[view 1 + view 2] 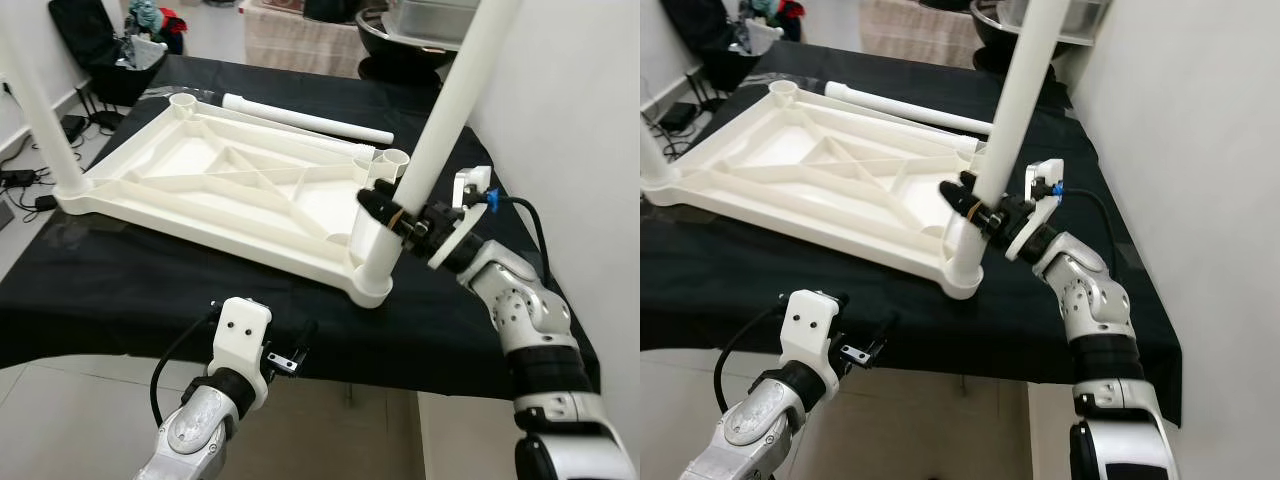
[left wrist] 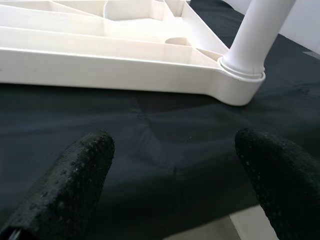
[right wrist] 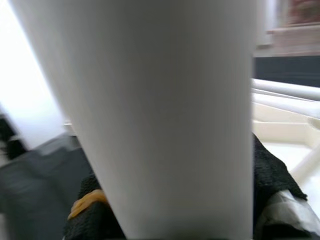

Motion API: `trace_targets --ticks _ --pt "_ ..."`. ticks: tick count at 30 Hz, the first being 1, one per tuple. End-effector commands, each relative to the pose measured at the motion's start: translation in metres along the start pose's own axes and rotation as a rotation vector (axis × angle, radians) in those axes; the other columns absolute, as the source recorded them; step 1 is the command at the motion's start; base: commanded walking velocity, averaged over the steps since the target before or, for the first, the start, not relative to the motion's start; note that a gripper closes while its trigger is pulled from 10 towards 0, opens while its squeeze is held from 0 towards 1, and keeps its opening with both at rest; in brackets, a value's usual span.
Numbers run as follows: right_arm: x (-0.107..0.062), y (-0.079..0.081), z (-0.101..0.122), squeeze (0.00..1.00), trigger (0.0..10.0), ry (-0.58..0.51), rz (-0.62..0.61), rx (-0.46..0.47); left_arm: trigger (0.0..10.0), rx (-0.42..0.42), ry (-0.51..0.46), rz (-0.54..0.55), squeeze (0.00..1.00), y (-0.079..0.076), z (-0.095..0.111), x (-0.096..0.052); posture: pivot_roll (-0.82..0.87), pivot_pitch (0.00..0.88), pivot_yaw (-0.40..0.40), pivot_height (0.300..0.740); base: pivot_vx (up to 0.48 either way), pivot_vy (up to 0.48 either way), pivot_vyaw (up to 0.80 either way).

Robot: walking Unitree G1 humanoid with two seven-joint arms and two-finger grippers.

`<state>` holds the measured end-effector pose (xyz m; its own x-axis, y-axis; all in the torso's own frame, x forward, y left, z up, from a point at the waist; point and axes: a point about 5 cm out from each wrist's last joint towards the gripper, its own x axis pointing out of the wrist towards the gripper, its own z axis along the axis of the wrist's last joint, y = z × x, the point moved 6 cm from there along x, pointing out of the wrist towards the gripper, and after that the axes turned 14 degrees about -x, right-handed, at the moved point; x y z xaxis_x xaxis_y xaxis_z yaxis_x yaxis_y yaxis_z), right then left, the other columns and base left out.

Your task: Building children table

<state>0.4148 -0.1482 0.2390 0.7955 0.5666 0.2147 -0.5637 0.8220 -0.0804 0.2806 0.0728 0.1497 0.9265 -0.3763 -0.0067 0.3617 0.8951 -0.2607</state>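
A white plastic table top [image 1: 230, 185] lies upside down on a black-covered table [image 1: 120, 290]. One white leg [image 1: 440, 130] stands tilted in the near right corner socket [image 1: 368, 285]. My right gripper [image 1: 392, 212] is shut on this leg just above the socket. Another leg [image 1: 35, 100] stands in the left corner. A loose leg [image 1: 310, 120] lies on the cloth behind the table top. My left gripper [image 2: 175, 175] hangs open at the table's front edge, its fingers [image 2: 70, 175] apart over the black cloth, with the socketed leg [image 2: 255, 35] ahead.
An empty socket [image 1: 393, 160] sits at the far right corner and another [image 1: 183, 101] at the far left. A white wall runs along the right. Cables [image 1: 20, 180] lie on the floor at left, and a black bag [image 1: 110, 50] stands beyond the table.
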Motion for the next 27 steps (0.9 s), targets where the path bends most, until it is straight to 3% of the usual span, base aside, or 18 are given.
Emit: trace_targets --ticks 1,2,4,5,6,8,10,11,12,13,15,19,20,22,23,25,26,27 --pt "-0.019 -0.046 -0.035 0.00 0.0 0.148 -0.296 0.044 10.0 -0.004 0.014 -0.003 0.00 -0.001 -0.004 -0.001 0.08 0.135 -0.123 0.740 0.000 0.000 0.00" --pt "-0.019 -0.046 -0.035 0.00 0.0 0.148 -0.296 0.044 10.0 -0.004 0.014 -0.003 0.00 -0.001 -0.004 -0.001 0.08 0.135 -0.123 0.740 0.000 0.000 0.00" --pt "-0.037 -0.078 -0.047 0.00 0.0 0.250 -0.518 -0.004 10.0 -0.003 0.014 -0.004 0.00 -0.001 -0.005 -0.001 0.07 0.134 -0.122 0.740 0.000 0.000 0.00" --pt "-0.055 -0.099 -0.054 0.00 0.0 0.327 -0.683 -0.042 10.0 -0.003 0.014 -0.004 0.00 -0.001 -0.005 -0.001 0.07 0.134 -0.122 0.740 0.000 0.000 0.00" --pt "-0.055 -0.099 -0.054 0.00 0.0 0.327 -0.683 -0.042 10.0 -0.003 0.014 -0.004 0.00 -0.001 -0.005 -0.001 0.07 0.134 -0.122 0.740 0.000 0.000 0.00" --pt "-0.072 -0.113 -0.058 0.00 0.0 0.377 -0.807 -0.062 10.0 -0.003 0.015 -0.004 0.00 -0.001 -0.005 -0.001 0.07 0.134 -0.122 0.740 0.000 0.000 0.00" --pt "-0.105 -0.135 -0.061 0.00 0.0 0.462 -1.043 -0.120 10.0 -0.002 0.015 -0.006 0.00 -0.001 -0.005 -0.001 0.07 0.132 -0.120 0.740 0.000 0.000 0.00" --pt "-0.105 -0.135 -0.061 0.00 0.0 0.462 -1.043 -0.120 10.0 -0.002 0.015 -0.006 0.00 -0.001 -0.005 -0.001 0.07 0.132 -0.120 0.740 0.000 0.000 0.00" --pt "-0.122 -0.142 -0.061 0.00 0.0 0.489 -1.170 -0.131 10.0 -0.001 0.016 -0.006 0.00 -0.001 -0.005 -0.001 0.08 0.133 -0.122 0.740 0.000 0.000 0.00" --pt "-0.122 -0.142 -0.061 0.00 0.0 0.489 -1.170 -0.131 10.0 -0.001 0.016 -0.006 0.00 -0.001 -0.005 -0.001 0.08 0.133 -0.122 0.740 0.000 0.000 0.00" --pt "-0.149 -0.149 -0.058 0.00 0.0 0.517 -1.375 -0.150 10.0 0.000 0.016 -0.005 0.00 -0.001 -0.005 -0.001 0.08 0.134 -0.122 0.740 0.000 0.000 0.00" --pt "-0.165 -0.153 -0.050 0.00 0.0 0.518 -1.509 -0.168 10.0 0.001 0.015 -0.004 0.00 -0.001 -0.005 -0.001 0.08 0.133 -0.123 0.740 0.000 0.000 0.00" --pt "-0.167 -0.154 -0.048 0.00 1.7 0.517 -1.543 -0.171 10.0 0.001 0.015 -0.003 0.00 -0.001 -0.005 -0.001 0.08 0.133 -0.123 0.740 0.000 0.000 0.00" --pt "-0.165 -0.155 -0.045 0.00 1.7 0.502 -1.550 -0.168 10.0 0.001 0.014 -0.004 0.00 -0.001 -0.004 -0.001 0.08 0.138 -0.122 0.740 0.000 0.000 0.00" --pt "-0.161 -0.155 -0.041 0.00 10.0 0.484 -1.540 -0.173 10.0 0.002 0.014 -0.003 0.00 -0.001 -0.004 -0.001 0.07 0.140 -0.118 0.740 0.000 0.000 0.00" --pt "-0.154 -0.155 -0.036 0.00 10.0 0.455 -1.525 -0.177 10.0 0.001 0.014 -0.003 0.00 0.000 -0.004 -0.001 0.07 0.139 -0.119 0.740 0.000 0.000 0.00" --pt "-0.143 -0.152 -0.030 1.00 10.0 0.405 -1.487 -0.187 10.0 0.001 0.014 -0.004 0.00 0.000 -0.004 -0.001 0.07 0.140 -0.120 0.740 0.000 0.000 0.00" --pt "-0.143 -0.152 -0.030 1.00 10.0 0.405 -1.487 -0.187 10.0 0.001 0.014 -0.004 0.00 0.000 -0.004 -0.001 0.07 0.140 -0.120 0.740 0.000 0.000 0.00"
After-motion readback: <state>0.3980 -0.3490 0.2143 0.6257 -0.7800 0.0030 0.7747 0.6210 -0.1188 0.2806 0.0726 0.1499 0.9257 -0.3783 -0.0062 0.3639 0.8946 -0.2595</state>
